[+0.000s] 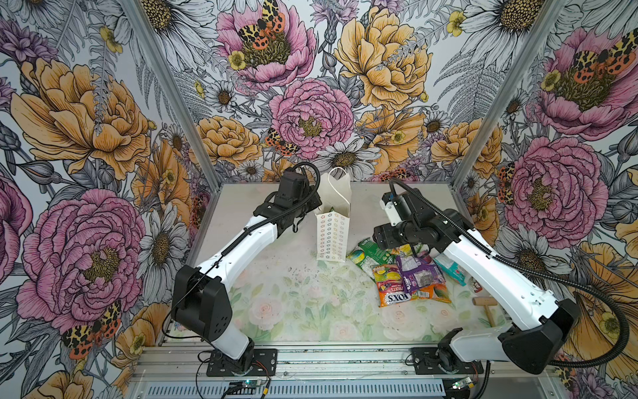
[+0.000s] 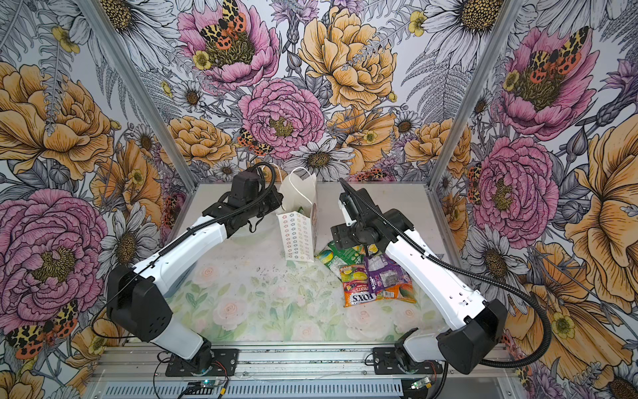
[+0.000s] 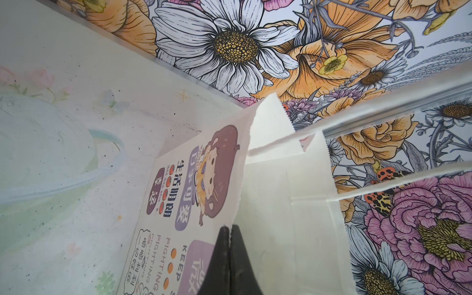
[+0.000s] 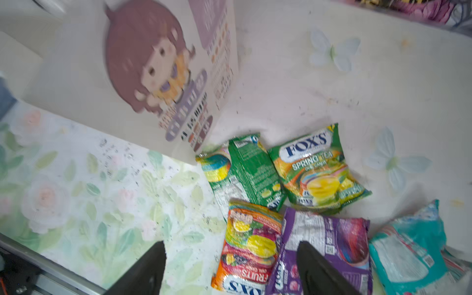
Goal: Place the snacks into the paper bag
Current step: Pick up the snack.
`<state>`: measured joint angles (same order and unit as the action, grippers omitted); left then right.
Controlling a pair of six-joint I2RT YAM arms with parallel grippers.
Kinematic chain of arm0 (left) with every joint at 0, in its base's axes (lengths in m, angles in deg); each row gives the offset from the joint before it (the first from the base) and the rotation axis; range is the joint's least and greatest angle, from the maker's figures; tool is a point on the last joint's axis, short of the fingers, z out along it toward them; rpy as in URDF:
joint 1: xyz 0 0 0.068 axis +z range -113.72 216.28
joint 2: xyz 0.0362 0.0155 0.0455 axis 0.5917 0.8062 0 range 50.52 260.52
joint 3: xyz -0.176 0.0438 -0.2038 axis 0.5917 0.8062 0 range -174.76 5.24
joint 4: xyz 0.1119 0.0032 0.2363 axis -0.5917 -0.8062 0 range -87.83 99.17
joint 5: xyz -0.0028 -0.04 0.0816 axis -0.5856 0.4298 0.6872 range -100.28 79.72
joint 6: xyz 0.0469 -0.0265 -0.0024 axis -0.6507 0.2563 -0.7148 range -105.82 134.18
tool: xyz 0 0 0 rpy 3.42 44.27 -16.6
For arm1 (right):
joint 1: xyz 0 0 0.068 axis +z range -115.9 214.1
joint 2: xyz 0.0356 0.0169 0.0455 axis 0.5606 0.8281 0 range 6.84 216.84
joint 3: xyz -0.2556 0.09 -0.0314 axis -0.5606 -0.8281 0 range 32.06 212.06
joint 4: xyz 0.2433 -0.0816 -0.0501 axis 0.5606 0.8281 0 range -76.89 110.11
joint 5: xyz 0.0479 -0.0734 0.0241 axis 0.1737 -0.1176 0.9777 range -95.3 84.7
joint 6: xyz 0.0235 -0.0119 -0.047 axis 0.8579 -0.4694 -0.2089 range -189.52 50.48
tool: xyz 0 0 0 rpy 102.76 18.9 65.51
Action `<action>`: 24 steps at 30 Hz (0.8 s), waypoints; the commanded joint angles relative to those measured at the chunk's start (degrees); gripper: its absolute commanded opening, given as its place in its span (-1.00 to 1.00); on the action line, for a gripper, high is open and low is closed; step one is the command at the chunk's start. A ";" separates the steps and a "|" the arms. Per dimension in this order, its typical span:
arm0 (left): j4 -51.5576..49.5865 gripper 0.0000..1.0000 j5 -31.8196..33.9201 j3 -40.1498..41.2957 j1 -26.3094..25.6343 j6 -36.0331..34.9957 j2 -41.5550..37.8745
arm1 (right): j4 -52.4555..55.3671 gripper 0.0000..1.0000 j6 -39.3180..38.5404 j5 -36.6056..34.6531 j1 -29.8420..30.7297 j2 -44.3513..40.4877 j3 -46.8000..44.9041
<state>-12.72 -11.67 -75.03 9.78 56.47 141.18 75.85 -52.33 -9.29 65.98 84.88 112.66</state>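
Your left fingers [image 3: 221,258] are pinched on the paper bag [image 1: 332,238] rim; your right fingers [image 4: 319,270] are spread over the snacks [image 1: 414,276].
You have the bag upright toward the back of the surface [image 1: 293,297], mouth open, a sliver of green showing inside. The snacks lie heaped just beside its base, on your right arm's side: a FOX'S Spring Tea packet [image 4: 316,173] and another green packet [image 4: 245,173], an orange-red FOX'S fruits packet [image 1: 392,288], a purple packet [image 1: 419,273], a teal packet [image 1: 448,271]. One right finger hangs over the purple packet. A wooden mallet [image 1: 483,303] lies near the right arm, apart from the heap.
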 commanded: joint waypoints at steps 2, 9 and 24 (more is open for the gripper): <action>1.19 -1.00 -1.16 1.17 0.08 0.96 0.24 | 5.10 0.70 6.10 -6.37 -0.41 -0.61 -5.23; 1.43 -1.00 -1.51 1.41 0.16 1.22 0.04 | 5.28 0.73 10.97 -7.91 -0.85 -0.62 -12.35; 1.41 -1.00 -1.77 1.53 0.09 1.29 0.21 | 4.30 0.77 18.33 -14.81 -3.00 1.53 -19.53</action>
<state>-11.54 -12.32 -74.44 9.80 57.34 141.18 81.03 -36.42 -21.68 63.47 85.23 94.17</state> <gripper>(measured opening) 0.050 0.881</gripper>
